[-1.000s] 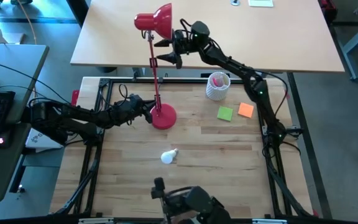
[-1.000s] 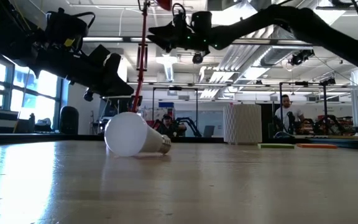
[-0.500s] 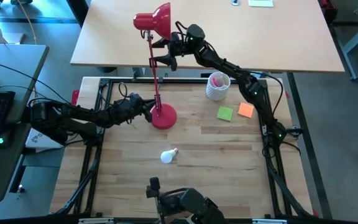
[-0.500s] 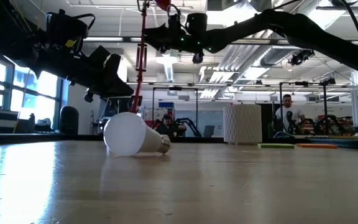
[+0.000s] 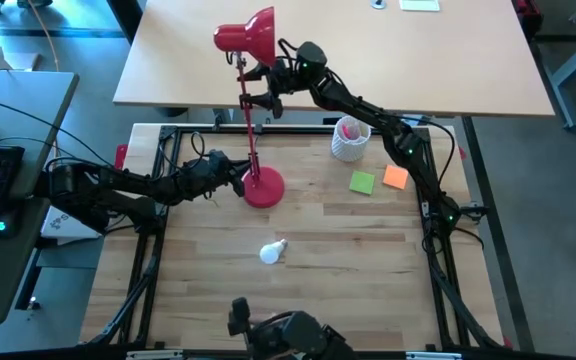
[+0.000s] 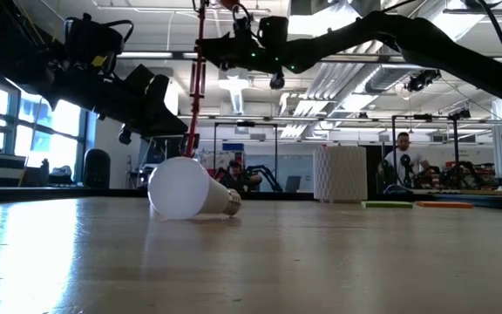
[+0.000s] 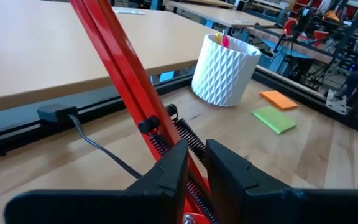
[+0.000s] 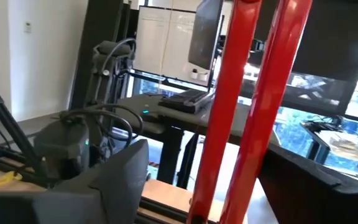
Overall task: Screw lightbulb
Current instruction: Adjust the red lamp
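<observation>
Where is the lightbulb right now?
In the high view, the lightbulb lies on its side mid-table, untouched, just in front of the red lamp's base.

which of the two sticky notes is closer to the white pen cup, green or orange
The green sticky note. It lies just below the white pen cup in the high view, while the orange sticky note sits farther out toward the table's right edge.

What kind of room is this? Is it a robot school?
Probably a robotics lab or workshop. Two robot arms work at a wooden table with a red lamp, and behind it stand more benches, gear and a person.
</observation>
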Tool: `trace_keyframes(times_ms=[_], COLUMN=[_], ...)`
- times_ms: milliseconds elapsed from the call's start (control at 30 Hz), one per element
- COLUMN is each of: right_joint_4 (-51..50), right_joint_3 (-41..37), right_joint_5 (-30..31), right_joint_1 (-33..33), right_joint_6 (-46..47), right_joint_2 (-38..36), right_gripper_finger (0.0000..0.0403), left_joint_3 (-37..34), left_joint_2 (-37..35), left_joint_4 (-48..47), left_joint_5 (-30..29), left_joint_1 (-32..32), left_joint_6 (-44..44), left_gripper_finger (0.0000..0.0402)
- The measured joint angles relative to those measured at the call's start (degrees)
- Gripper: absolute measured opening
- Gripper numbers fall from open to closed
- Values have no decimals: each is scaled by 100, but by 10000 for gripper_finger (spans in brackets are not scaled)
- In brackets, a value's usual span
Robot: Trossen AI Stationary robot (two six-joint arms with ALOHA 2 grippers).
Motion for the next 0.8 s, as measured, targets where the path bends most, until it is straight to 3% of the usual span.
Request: trace_keyframes(times_ms=[333,800], right_joint_4=[-132,-638], right_joint_3=[0,20], right_joint_5=[-26,13], right_joint_1=[0,95], right_joint_6=[90,-186], right_joint_2=[0,-23], right_gripper_finger=[116,112], left_joint_3=[0,0], left_joint_2=[0,0], left_joint_4=[-4,-224], left_joint_5=[-38,-40], left_joint_1=[0,-4], left_joint_6=[0,-52], left_gripper_finger=[51,51])
